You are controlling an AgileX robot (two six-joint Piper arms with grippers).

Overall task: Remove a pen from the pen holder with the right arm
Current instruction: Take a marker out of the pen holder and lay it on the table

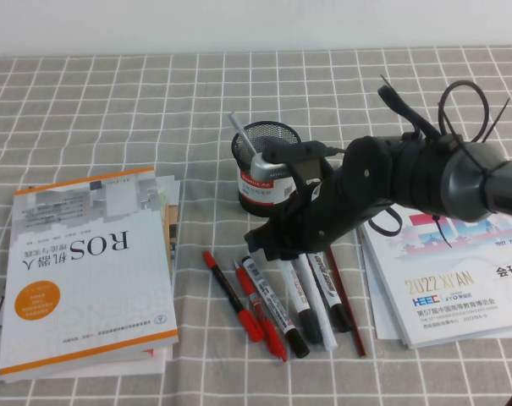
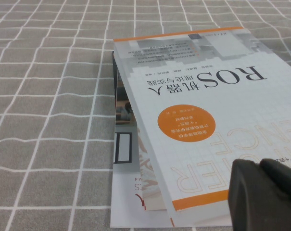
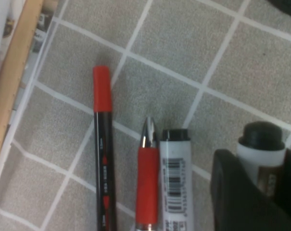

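Grey checked cloth (image 1: 112, 110) covers the table, with a white wall behind. Black mesh pen holder (image 1: 283, 139) stands upright near centre, and one grey pen (image 1: 242, 134) leans out of it toward the robot's left. The right arm reaches in from the right. The right gripper (image 1: 268, 239) sits low, just in front of the holder, over the upper ends of a row of pens lying on the cloth. The row includes a red-capped black pen (image 1: 224, 288), a red pen (image 1: 257, 311), white markers and a thin dark red pencil (image 1: 349, 304). In the right wrist view its dark fingers (image 3: 232, 192) are closed against a black-capped marker (image 3: 260, 144) with a white body; whether that marker is lifted or resting on the cloth cannot be told. A barcoded marker (image 3: 176, 183) lies just beside it. ROS book (image 1: 86, 254) tops a stack at the left, and booklets (image 1: 459, 288) lie at the right, partly under the arm. The left gripper (image 2: 263, 190) hangs short of the near edge of the ROS book; whether it is open or closed cannot be told.
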